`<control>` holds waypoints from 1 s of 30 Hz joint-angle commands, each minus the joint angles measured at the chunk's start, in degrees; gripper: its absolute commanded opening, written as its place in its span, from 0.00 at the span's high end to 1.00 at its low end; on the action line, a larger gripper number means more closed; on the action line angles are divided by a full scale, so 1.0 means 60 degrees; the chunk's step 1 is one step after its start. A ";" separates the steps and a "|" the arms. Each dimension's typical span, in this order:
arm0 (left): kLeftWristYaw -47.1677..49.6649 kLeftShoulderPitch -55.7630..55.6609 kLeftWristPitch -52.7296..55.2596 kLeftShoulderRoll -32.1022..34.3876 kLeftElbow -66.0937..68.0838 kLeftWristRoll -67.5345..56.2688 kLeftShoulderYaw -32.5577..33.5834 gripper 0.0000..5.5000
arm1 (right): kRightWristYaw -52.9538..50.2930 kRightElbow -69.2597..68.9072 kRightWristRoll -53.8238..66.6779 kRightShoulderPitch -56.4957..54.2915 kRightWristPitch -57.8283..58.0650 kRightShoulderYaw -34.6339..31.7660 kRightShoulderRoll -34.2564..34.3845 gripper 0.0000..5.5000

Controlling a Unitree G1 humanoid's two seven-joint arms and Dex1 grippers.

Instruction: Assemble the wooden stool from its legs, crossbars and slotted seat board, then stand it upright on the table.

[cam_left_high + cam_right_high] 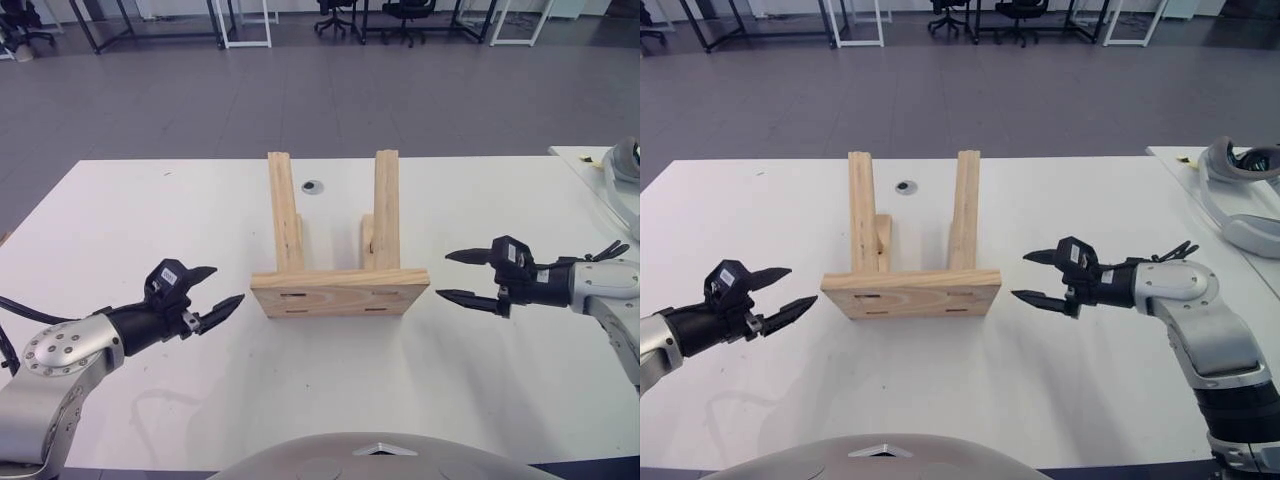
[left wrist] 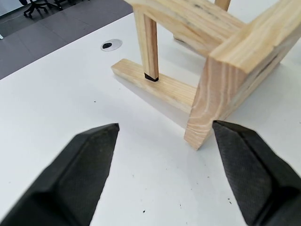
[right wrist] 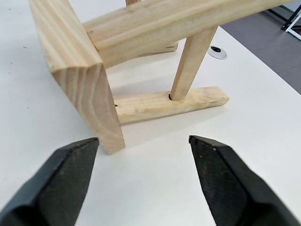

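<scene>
The wooden stool [image 1: 340, 292] lies on its side at the middle of the white table [image 1: 120, 230]. Its slotted seat board stands on edge facing me, and its two upper legs [image 1: 285, 210] point away toward the far edge. A crossbar [image 3: 190, 63] joins an upper leg to the lower leg [image 3: 169, 103] resting on the table. My left gripper [image 1: 228, 285] hovers open just left of the seat board, a short gap away. My right gripper [image 1: 443, 276] is open just right of the board, level with it. Neither holds anything.
A round cable grommet [image 1: 313, 186] sits in the table between the legs' far ends. A white headset [image 1: 1240, 190] lies on a second table at the far right. Bare tabletop surrounds the stool; the floor beyond holds chairs and desk frames.
</scene>
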 commanded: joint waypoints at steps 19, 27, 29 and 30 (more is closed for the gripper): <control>-0.0855 -0.1770 -0.1663 -0.0131 0.1603 0.0043 -0.2457 0.63 | 0.0408 0.0466 -0.0087 -0.1692 -0.0130 0.2148 0.1141 0.72; -0.2081 -0.4370 0.1094 0.1380 0.1252 -0.6170 0.0093 0.64 | 0.2510 0.0629 0.3918 -0.4944 0.3229 0.0670 0.0729 0.73; -0.1769 -0.5963 0.2087 0.2200 0.2098 -0.8751 0.0311 0.65 | 0.2717 0.1591 0.5814 -0.6769 0.5375 0.0172 0.0915 0.73; -0.1439 -0.6746 0.2579 0.2600 0.2654 -1.0152 0.0115 0.65 | 0.2604 0.2386 0.6764 -0.7805 0.6650 -0.0096 0.1179 0.74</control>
